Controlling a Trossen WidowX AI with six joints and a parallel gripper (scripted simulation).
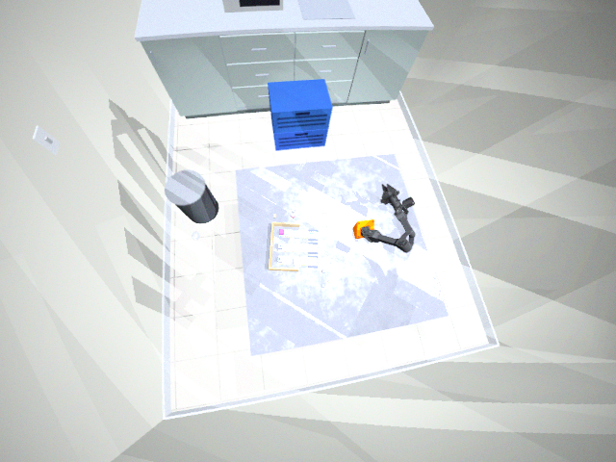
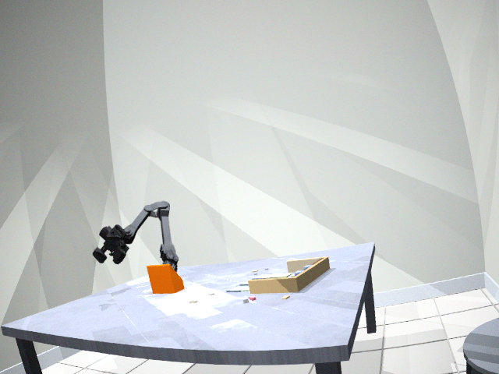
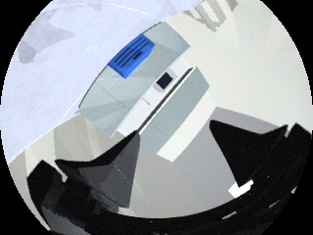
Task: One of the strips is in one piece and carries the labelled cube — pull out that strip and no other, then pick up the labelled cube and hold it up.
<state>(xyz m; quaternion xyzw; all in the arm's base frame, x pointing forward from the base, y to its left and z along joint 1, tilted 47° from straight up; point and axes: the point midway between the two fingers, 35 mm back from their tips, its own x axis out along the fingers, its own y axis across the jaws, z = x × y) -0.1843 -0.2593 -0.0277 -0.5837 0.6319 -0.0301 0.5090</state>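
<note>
My gripper point(image 1: 383, 192) point(image 2: 107, 259) point(image 3: 176, 128) is open and empty, raised high and far from the tray. A three-sided wooden tray point(image 1: 270, 248) point(image 2: 273, 286) stands on the table. Its open side faces the arm. A pink cube point(image 1: 281, 231) sits near one inner corner; two whitish cubes, one in the middle point(image 1: 279, 245) and one towards the other corner point(image 1: 279, 259), sit in line with it. Pale strips with blue-grey ends point(image 1: 312, 253) point(image 2: 238, 291) stick out of the open side. Labels and any breaks in the strips are too small to tell. The wrist view shows no strip or cube.
An orange block point(image 1: 358, 230) point(image 2: 161, 279) stands at the arm's base. Small loose pieces lie near the tray, among them a reddish one point(image 1: 292, 215) point(image 2: 252, 298) and a tan one point(image 1: 274, 216) point(image 2: 285, 297). A blue drawer unit point(image 1: 299, 96) point(image 3: 131, 56) stands beyond the table.
</note>
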